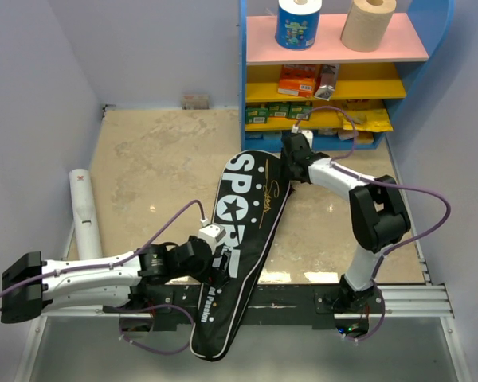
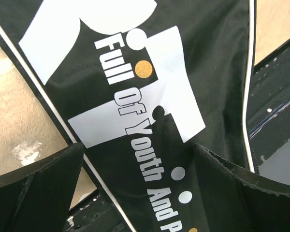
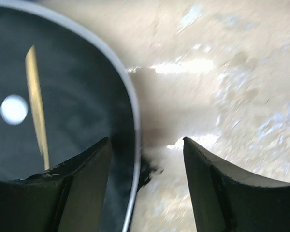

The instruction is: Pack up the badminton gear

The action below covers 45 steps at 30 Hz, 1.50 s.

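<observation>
- The left jaws stand spread as wide as they go and grip nothing. One finger hangs at the edge of the black "SPORT" racket cover (image 2: 208, 48) and the other above its cloth, over the narrow neck where the small lettering runs.
- The right jaws are parted and empty too, straddling the cover's white-piped rim (image 3: 131, 96) at the rounded head end. One finger is over black cloth, the other over bare surface (image 3: 222, 72).
- The cover lies flat and slantwise across the surface, with its head towards the shelf unit (image 1: 334, 49). Its handle end pokes out past the near edge, over the mounting rail (image 1: 303, 298).
- As I read it, the cover is the step in hand and neither arm has hold of it. The next move calls for a grip: the right jaws closing on that rim and the left jaws steadying the neck, without tipping the overhanging end off.
- Only the overhead view shows the long white tube (image 1: 84, 211), lying along the left edge well apart from the cover and not yet packed.
- No rackets or shuttlecocks show in any view, and I can't tell whether they're inside the cover.
- The right wrist and overhead views show a small dark tab (image 3: 150, 169) at the rim, too blurred to name.
</observation>
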### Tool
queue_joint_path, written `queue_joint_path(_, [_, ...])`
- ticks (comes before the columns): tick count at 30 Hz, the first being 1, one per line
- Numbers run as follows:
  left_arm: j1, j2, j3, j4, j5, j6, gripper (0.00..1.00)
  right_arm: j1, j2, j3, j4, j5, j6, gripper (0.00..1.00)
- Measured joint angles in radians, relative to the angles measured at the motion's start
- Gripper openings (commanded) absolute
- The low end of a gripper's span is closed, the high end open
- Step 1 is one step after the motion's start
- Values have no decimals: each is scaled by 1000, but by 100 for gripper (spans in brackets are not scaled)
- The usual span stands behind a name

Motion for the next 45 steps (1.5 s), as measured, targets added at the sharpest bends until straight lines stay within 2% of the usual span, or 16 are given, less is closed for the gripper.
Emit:
queue_joint_path(5, [0, -27, -13, 0, -16, -29, 100, -98, 6, -36, 86, -108, -32, 63])
queue_joint_path(12, [0, -21, -28, 15, -25, -35, 100, -109, 24, -106, 221, -321, -48, 62])
queue_joint_path(15, [0, -19, -29, 19, -25, -35, 100, -111, 30, -113, 248, -387, -49, 56])
queue_joint_path(18, [0, -20, -32, 23, -25, -36, 100, -113, 46, -117, 273, -422, -50, 34])
queue_joint_path(19, [0, -21, -35, 23, -25, -37, 100, -117, 47, -122, 285, -430, -46, 18])
queue_joint_path(20, [0, -23, -37, 23, -25, -38, 100, -124, 47, -127, 294, -436, -43, 9])
queue_joint_path(21, [0, -26, -39, 26, -24, -40, 100, -131, 47, -131, 302, -443, -37, 3])
queue_joint_path(22, [0, -28, -40, 27, -24, -42, 100, -137, 46, -134, 310, -452, -27, 0])
queue_joint_path(27, [0, -29, -40, 27, -24, -43, 100, -149, 15, -183, 356, -444, 20, 0])
queue_joint_path(30, [0, -29, -40, 27, -24, -43, 100, -167, -64, -265, 361, -388, 57, 0])
queue_joint_path(36, [0, -32, -40, 18, -26, -42, 100, -247, -381, -450, 210, -228, 151, 0])
queue_joint_path(40, [0, -32, -34, 12, -27, -26, 100, -300, -567, -496, 100, -119, 228, 0])
queue_joint_path(45, [-1, -33, -24, 33, 9, 21, 100, -419, -612, -500, 29, -21, 282, 0])
